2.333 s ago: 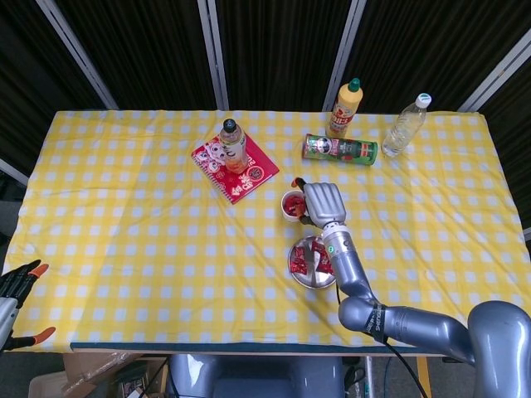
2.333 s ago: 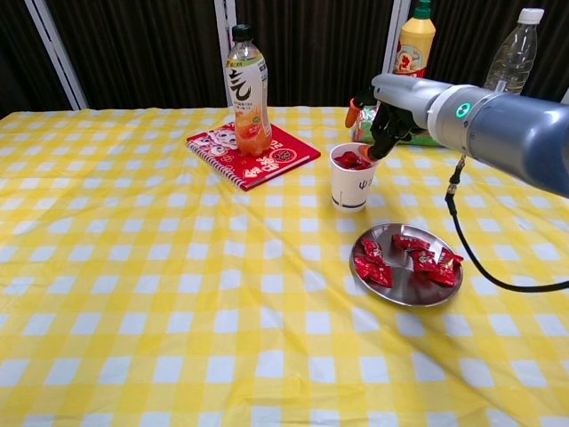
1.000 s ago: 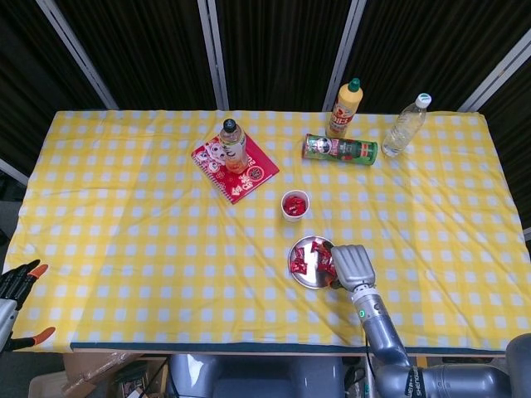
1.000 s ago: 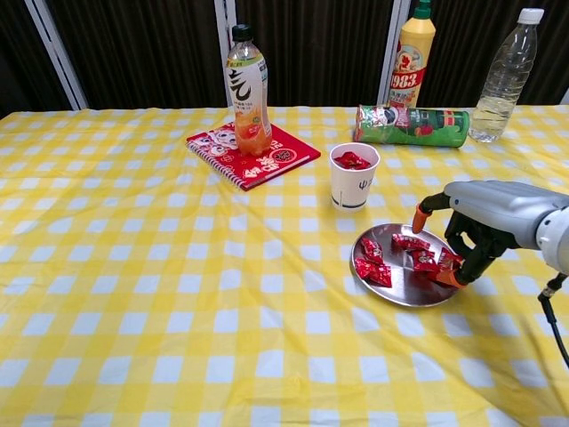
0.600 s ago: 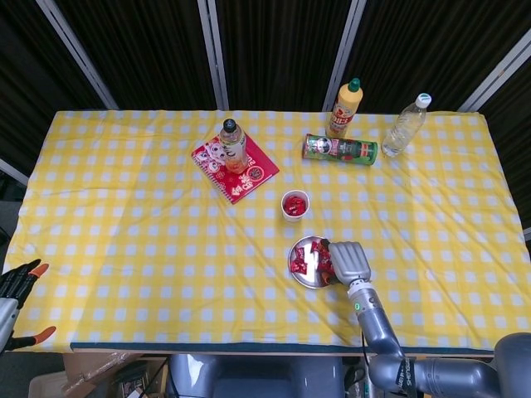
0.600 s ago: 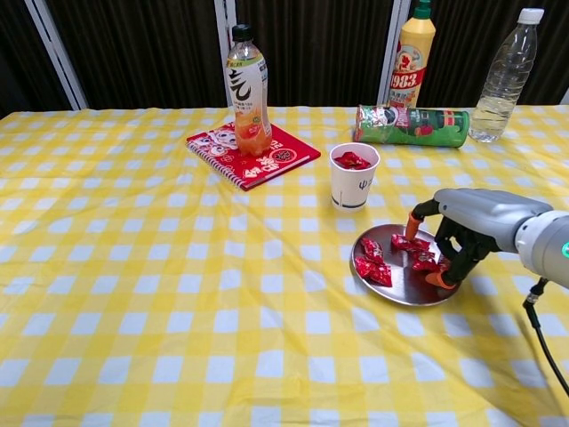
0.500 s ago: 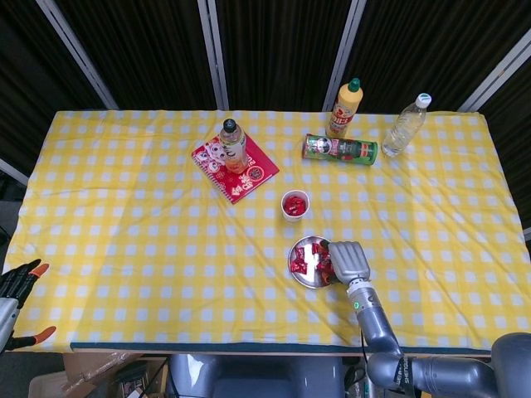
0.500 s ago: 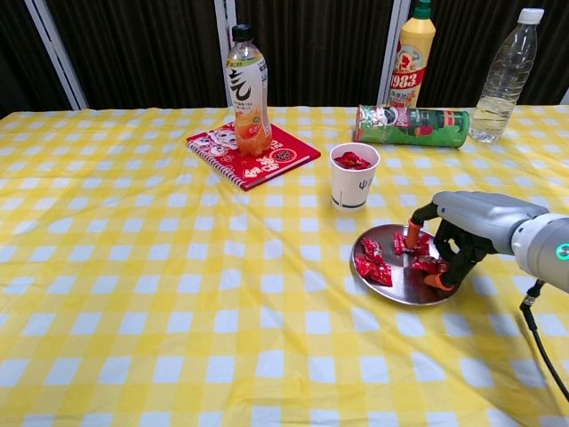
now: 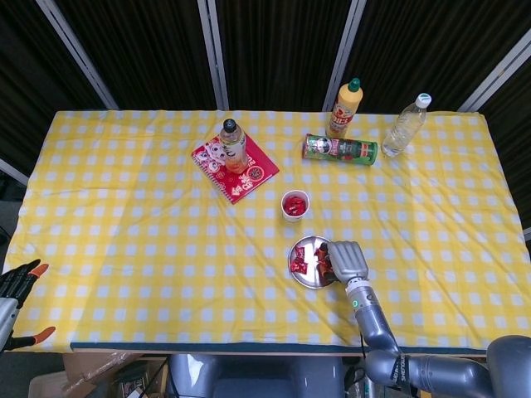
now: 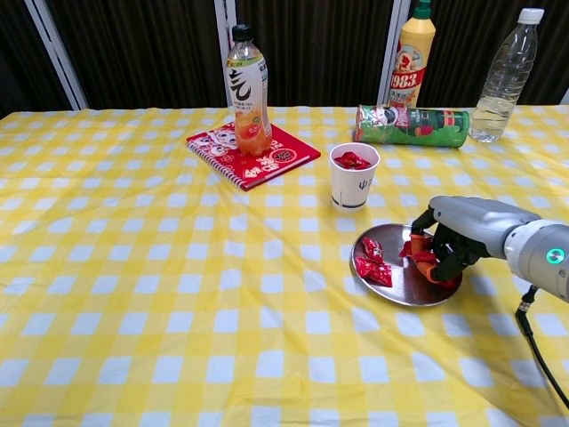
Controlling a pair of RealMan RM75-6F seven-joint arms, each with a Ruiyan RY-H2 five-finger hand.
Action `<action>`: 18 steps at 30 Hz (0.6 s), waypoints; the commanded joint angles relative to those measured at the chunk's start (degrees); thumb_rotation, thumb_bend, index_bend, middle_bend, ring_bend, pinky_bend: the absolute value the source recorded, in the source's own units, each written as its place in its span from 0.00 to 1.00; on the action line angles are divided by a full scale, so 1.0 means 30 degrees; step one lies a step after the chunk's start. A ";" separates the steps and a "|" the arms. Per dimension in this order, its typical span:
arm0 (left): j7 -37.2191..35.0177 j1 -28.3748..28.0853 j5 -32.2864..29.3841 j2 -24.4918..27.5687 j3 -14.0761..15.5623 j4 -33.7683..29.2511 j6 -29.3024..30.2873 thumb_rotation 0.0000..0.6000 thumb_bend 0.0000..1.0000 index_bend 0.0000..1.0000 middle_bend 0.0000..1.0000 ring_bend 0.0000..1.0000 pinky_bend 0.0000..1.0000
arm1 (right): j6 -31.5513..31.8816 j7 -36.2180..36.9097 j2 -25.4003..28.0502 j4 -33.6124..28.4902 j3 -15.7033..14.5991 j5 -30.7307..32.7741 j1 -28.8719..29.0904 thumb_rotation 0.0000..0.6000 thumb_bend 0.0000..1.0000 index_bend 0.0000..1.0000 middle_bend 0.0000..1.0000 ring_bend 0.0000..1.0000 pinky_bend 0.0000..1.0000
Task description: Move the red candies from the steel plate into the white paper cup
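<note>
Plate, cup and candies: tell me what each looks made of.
Plate: bare metal, likely steel, with a dull grey reflective sheen.
Cup: matte white paper by its look, with a rolled rim and a small printed mark.
Candies: shiny red crinkled wrappers, probably foil or plastic film; their contents are hidden. The right hand closes on some of them.

— Your cloth [image 10: 133, 294]: yellow and white check. Plate [image 10: 389, 288]: bare steel grey. Candies [image 10: 373, 266]: glossy red wrappers.

— And your cup [image 10: 353, 182]?

— White, small dark mark on the side, red showing at its mouth. Your right hand [image 10: 449, 238]: silver-grey, orange fingertips [image 10: 418, 245]. Notebook [image 10: 283, 153]: red, cartoon print. Bottle [image 10: 248, 89] on it: orange drink, black cap. Lying can [image 10: 411, 125]: green. Squeeze bottle [image 10: 413, 58]: yellow, green cap.
</note>
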 commanded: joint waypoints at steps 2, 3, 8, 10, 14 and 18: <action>-0.0035 0.0012 0.0019 0.0001 0.0010 0.0020 0.0022 1.00 0.07 0.00 0.00 0.00 0.00 | 0.0153 0.0132 0.0164 -0.0308 0.0083 -0.0354 -0.0120 1.00 0.59 0.60 0.79 0.83 1.00; -0.0059 0.0018 0.0024 -0.0001 0.0017 0.0044 0.0027 1.00 0.07 0.00 0.00 0.00 0.00 | 0.0209 0.0127 0.0231 -0.0438 0.0100 -0.0442 -0.0142 1.00 0.59 0.60 0.79 0.83 1.00; -0.0154 0.0023 0.0102 0.0012 0.0041 0.0086 0.0066 1.00 0.07 0.00 0.00 0.00 0.00 | 0.0691 -0.0036 0.0887 -0.1784 0.0339 -0.0936 -0.0230 1.00 0.59 0.60 0.79 0.83 1.00; -0.0191 0.0027 0.0145 0.0011 0.0054 0.0114 0.0087 1.00 0.07 0.00 0.00 0.00 0.00 | 0.0872 -0.0105 0.1180 -0.2368 0.0524 -0.1078 -0.0217 1.00 0.59 0.60 0.79 0.83 1.00; -0.0223 0.0025 0.0235 0.0025 0.0074 0.0096 0.0129 1.00 0.07 0.00 0.00 0.00 0.00 | 0.1320 -0.0390 0.1900 -0.3658 0.1081 -0.1387 -0.0087 1.00 0.59 0.60 0.79 0.83 1.00; -0.0143 0.0002 0.0227 0.0057 0.0073 -0.0022 0.0087 1.00 0.07 0.00 0.00 0.00 0.00 | 0.1492 -0.0586 0.2451 -0.4529 0.1938 -0.1207 0.0223 1.00 0.59 0.60 0.79 0.83 1.00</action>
